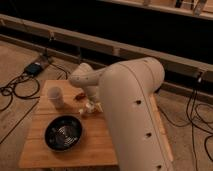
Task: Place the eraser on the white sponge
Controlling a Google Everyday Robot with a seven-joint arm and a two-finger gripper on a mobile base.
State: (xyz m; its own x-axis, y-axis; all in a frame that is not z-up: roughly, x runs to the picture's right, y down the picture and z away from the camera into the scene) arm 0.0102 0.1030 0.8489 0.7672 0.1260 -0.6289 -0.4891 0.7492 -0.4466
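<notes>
Claw was clenched low over the desk, the eraser partly in view; the bulky white arm bent down.

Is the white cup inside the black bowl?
No, the cup stands apart from the bowl, left of the tool at the table's middle.

The ribbed bowl is showing black, the table tan wood. The gripper, mid-table, is showing cream-white.
</notes>
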